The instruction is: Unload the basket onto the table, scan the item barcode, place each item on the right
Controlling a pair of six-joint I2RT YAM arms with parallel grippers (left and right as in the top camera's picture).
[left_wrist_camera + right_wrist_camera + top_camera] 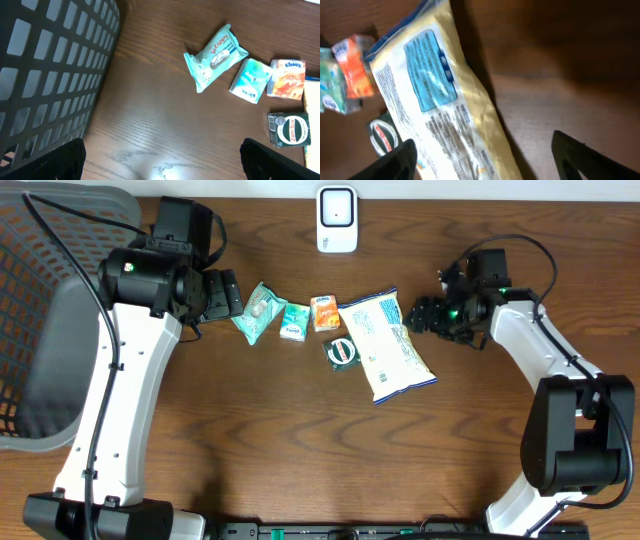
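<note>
My right hand (pixel 420 315) hung with fingers apart, gripping nothing. The bag (pixel 388 345) lay flat on the surface (pixel 300 440) just at its 8 o'clock, long axis 11 to 5. My left hand (pixel 228 293) — also apart — sat farther off. Scanner (pixel 337 220) stood at the bag's 11 — open room at 5.

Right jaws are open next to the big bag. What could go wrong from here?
1. The big white-and-blue plastic snack bag lies flat and crinkled; the open right gripper may pinch only a fold, and it could sag, hiding its barcode from the white scanner.
2. The orange tissue pack and dark green round-label packet sit close beside the bag, so lifting or dragging it may shove them.
</note>
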